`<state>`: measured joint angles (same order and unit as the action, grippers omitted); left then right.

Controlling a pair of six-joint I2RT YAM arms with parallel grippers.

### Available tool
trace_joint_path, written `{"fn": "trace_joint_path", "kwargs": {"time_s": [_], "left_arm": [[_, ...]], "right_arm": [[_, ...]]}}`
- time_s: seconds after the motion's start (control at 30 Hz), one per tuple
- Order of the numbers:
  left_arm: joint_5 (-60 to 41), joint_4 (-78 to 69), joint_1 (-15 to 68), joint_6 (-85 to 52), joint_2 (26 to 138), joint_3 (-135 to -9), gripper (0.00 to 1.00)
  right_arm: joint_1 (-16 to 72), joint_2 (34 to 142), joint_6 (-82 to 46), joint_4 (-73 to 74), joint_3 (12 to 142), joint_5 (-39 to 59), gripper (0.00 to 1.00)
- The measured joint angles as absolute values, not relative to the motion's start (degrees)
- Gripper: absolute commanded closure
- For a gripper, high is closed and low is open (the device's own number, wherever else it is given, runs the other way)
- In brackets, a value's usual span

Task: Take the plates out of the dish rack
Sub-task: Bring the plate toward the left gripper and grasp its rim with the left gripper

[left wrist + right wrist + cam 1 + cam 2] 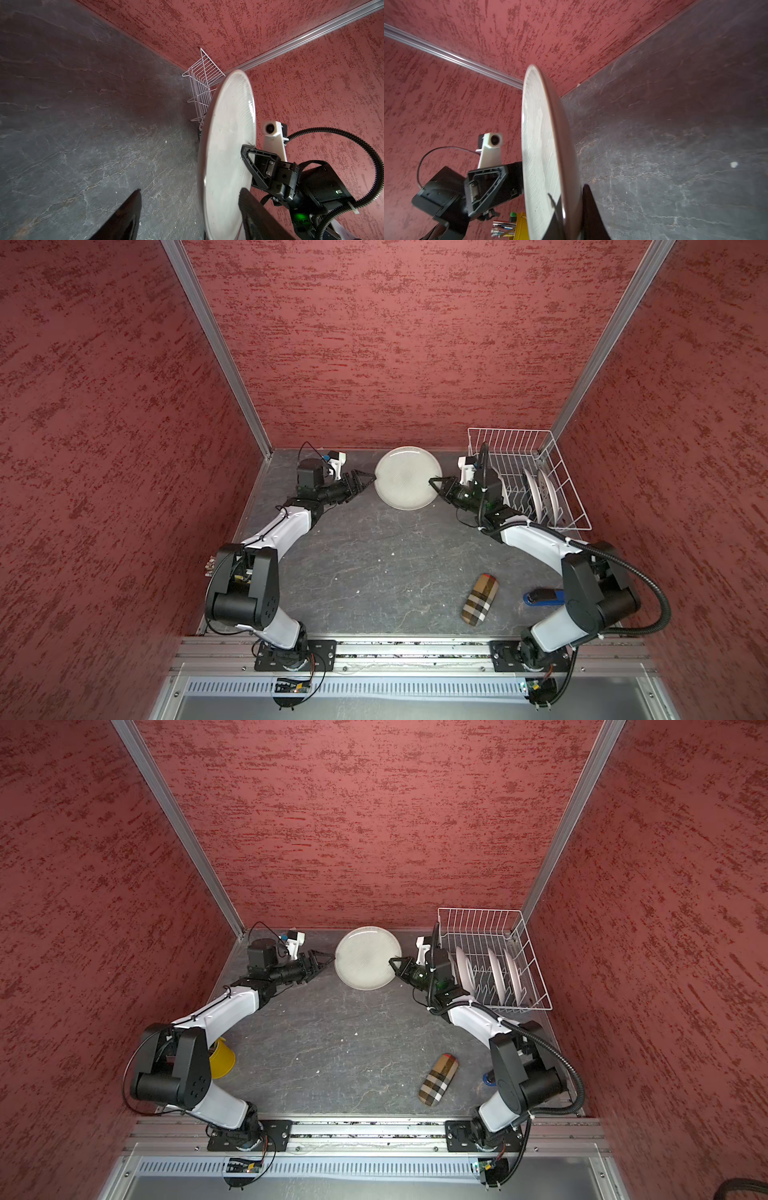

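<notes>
Clamping grey plate (408, 479), right pincer (432, 480) faces left pincer (372, 477) across it.

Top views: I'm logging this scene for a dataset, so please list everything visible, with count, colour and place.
rack: one, white wire, back right corner
standing plates: three, white, in rack
plate: one, pale grey, back middle
case: one, tan check, front right
stapler: one, blue, beside right arm
cup: one, yellow, behind left arm
table: one, dark grey
left claw: one, black, open at plate's left rim
right claw: one, black, shut on plate
</notes>
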<state>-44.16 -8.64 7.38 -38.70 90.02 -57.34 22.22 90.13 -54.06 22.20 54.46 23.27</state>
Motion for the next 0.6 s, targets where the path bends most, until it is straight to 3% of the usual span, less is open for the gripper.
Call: {"fn": "trace_joint_path", "kwargs": {"time_s": [0.17,0.33,0.6], "left_arm": [[-44.58,-9.45,7.92,-39.29,90.80,-57.65,0.38],[-44.88,-10.61,8.12,-40.16,90.80,-57.67,0.54],[-44.73,-11.55,8.01,-40.60,90.80,-57.65,0.98]], "right_arm": [[23.24,90.28,-55.07,24.36,54.46,25.23,1.00],[23.44,91.96,-56.21,26.79,54.46,26.68,1.00],[23.49,94.56,-57.95,28.34,54.50,28.12,1.00]]}}
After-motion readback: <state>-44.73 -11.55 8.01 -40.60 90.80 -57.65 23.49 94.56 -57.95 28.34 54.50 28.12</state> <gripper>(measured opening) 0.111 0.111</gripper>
